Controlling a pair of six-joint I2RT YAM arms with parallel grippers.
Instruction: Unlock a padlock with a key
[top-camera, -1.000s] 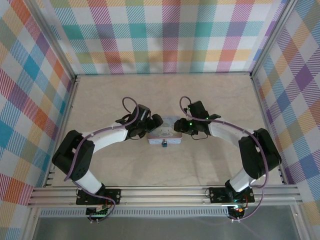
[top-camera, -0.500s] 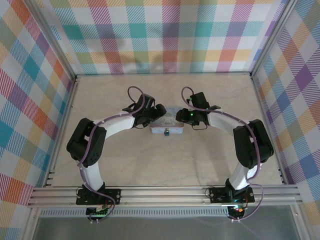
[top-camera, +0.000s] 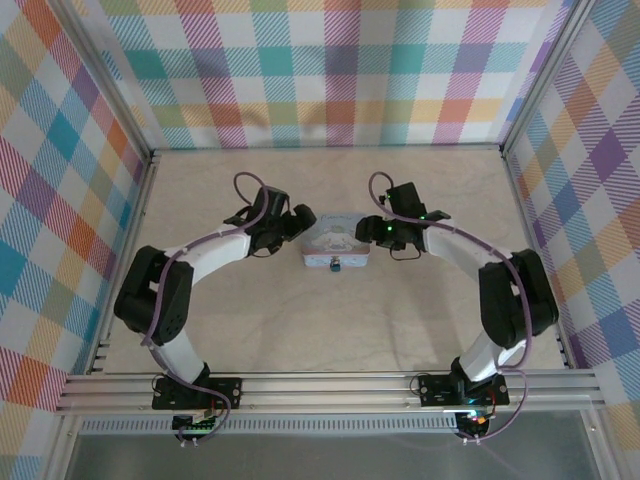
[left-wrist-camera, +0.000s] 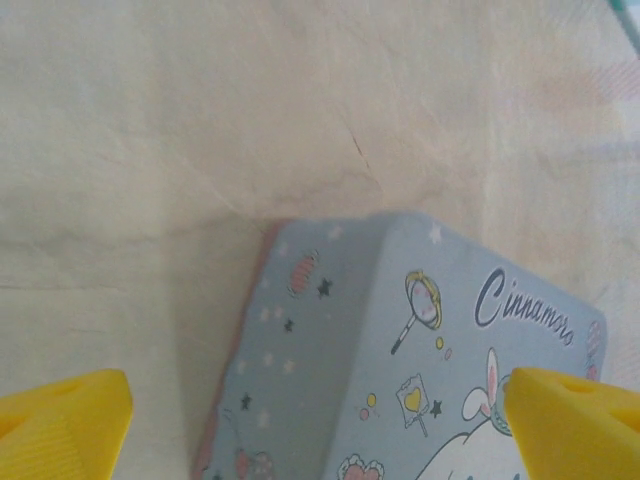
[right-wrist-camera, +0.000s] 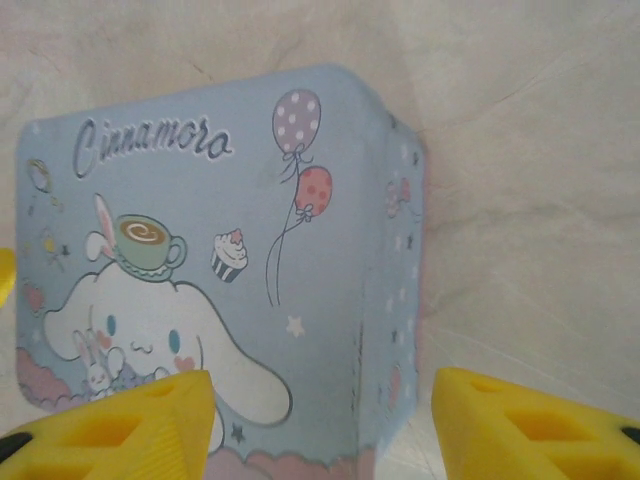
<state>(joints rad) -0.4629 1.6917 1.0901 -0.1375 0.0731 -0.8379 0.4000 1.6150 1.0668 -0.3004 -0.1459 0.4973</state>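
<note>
A pale blue cartoon-printed tin (top-camera: 336, 240) lies flat mid-table. The padlock (top-camera: 334, 266) is a tiny dark piece with a blue spot at the tin's near rim. The key is out of view. My left gripper (top-camera: 301, 228) is at the tin's left end and stands open. In the left wrist view its yellow fingertips (left-wrist-camera: 62, 425) spread wide above the tin (left-wrist-camera: 400, 350). My right gripper (top-camera: 369, 232) is at the right end, open. One of its fingers (right-wrist-camera: 110, 425) hangs over the tin's lid (right-wrist-camera: 200, 200), the other past the tin's side.
The pale marble-patterned tabletop (top-camera: 250, 320) has bare room in front of and behind the tin. Plaid walls (top-camera: 330, 70) and metal frame posts close in the back and both sides. A metal rail (top-camera: 330, 385) runs along the near edge.
The tin now lies farther from the arm bases, and both grippers have gone with it. The right gripper's fingers have spread wider. The left gripper has drawn back slightly to the left.
</note>
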